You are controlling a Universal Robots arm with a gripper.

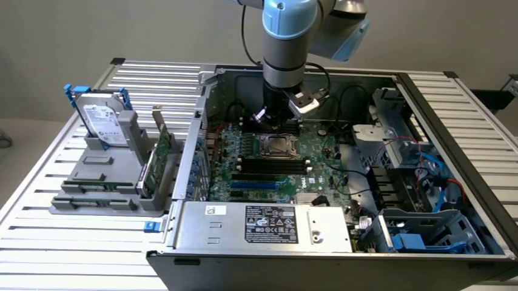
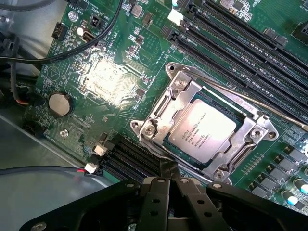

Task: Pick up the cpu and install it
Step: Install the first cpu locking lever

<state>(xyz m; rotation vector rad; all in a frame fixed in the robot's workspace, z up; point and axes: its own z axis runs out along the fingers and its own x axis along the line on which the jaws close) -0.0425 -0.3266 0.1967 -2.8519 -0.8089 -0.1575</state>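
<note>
One cpu | flat square, dull silver-grey top, seated inside motherboard socket frame | one pincer pressed together, empty, just beside socket | one hard drive upright on counter

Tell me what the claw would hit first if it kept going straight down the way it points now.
Probably the socket's metal frame, at its edge nearest the claw, which is shut. The cpu already sits in that socket, just beyond the tips. Depth is unclear, so it might meet the motherboard beside the frame instead.

Grey-and-pale-blue jointed arm — black cable looped alongside — ending in a black, screw-studded gripper.
</note>
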